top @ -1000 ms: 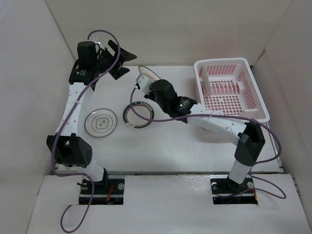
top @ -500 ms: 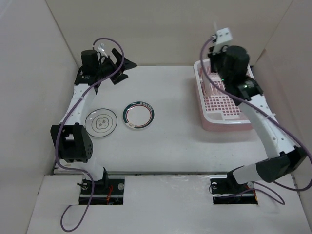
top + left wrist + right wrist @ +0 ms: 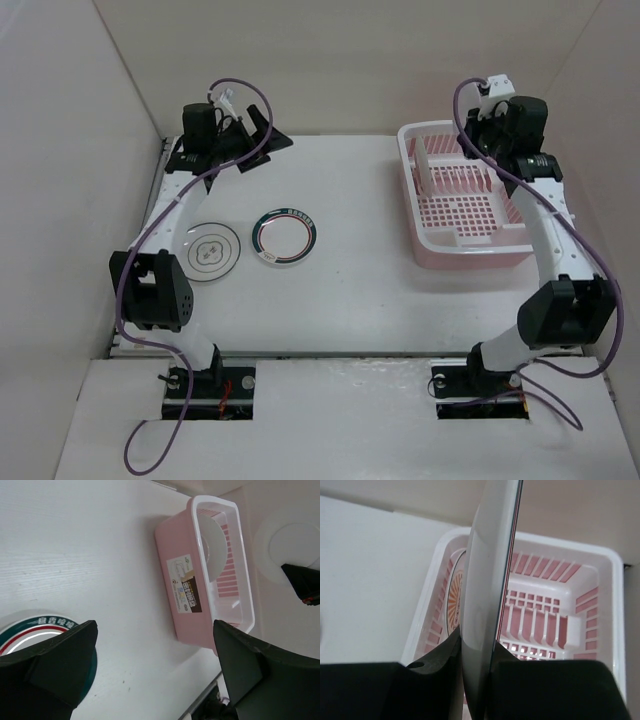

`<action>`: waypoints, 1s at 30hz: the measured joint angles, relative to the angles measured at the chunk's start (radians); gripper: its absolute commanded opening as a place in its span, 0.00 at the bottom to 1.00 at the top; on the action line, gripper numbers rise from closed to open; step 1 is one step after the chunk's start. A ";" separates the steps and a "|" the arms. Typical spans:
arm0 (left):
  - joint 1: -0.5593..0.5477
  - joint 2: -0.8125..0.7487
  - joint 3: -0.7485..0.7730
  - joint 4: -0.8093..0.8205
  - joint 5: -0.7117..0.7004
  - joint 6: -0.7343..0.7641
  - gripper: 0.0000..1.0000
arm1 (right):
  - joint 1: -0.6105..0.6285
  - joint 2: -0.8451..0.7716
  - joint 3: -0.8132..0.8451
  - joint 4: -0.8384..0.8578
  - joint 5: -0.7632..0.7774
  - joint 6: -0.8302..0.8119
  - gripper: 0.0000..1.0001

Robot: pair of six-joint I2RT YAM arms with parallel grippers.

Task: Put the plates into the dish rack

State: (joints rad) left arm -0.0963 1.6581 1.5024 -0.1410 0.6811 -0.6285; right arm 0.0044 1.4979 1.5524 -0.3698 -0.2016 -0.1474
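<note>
The pink dish rack (image 3: 430, 240) stands at the back right, with one orange sunburst plate (image 3: 453, 600) upright in its left slots (image 3: 424, 166). Above the rack, my right gripper (image 3: 477, 645) is shut on another white plate (image 3: 487, 570), held upright and edge-on; from above the gripper (image 3: 490, 145) hangs over the rack's far right part. A green-rimmed plate (image 3: 285, 236) and a plate with a thin dark ring (image 3: 207, 250) lie flat on the table at the left. My left gripper (image 3: 265, 130) hovers open at the back left, nothing between its fingers (image 3: 60, 665).
White walls close in the table on the left, back and right. In the left wrist view the rack's pink side wall (image 3: 175, 550) carries a label, and the green-rimmed plate (image 3: 30, 630) lies partly behind one finger.
My right arm has swung from the table's middle up and over the dish rack, carrying the plate. The left gripper has opened wider and drifted slightly right.
</note>
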 measured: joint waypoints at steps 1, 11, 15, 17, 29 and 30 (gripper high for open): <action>0.000 0.000 0.015 -0.014 -0.016 0.014 1.00 | -0.006 0.013 -0.007 -0.004 -0.016 0.005 0.00; 0.001 0.001 0.048 -0.041 -0.063 0.071 1.00 | -0.011 0.127 -0.015 -0.015 -0.069 0.014 0.00; 0.001 0.001 0.048 -0.043 -0.063 0.074 1.00 | -0.011 0.143 -0.015 -0.024 -0.039 0.016 0.00; 0.001 0.001 0.048 -0.043 -0.063 0.075 1.00 | -0.011 0.148 -0.015 -0.025 -0.023 0.018 0.00; 0.001 0.001 0.048 -0.048 -0.082 0.083 1.00 | 0.011 0.241 -0.015 -0.049 0.037 0.033 0.00; 0.001 0.001 0.048 -0.050 -0.084 0.083 1.00 | 0.012 0.247 -0.016 -0.051 0.037 0.036 0.00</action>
State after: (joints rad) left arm -0.0952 1.6588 1.5509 -0.1909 0.5972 -0.5457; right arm 0.0166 1.7451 1.5368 -0.4210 -0.1642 -0.1116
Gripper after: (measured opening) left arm 0.997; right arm 0.179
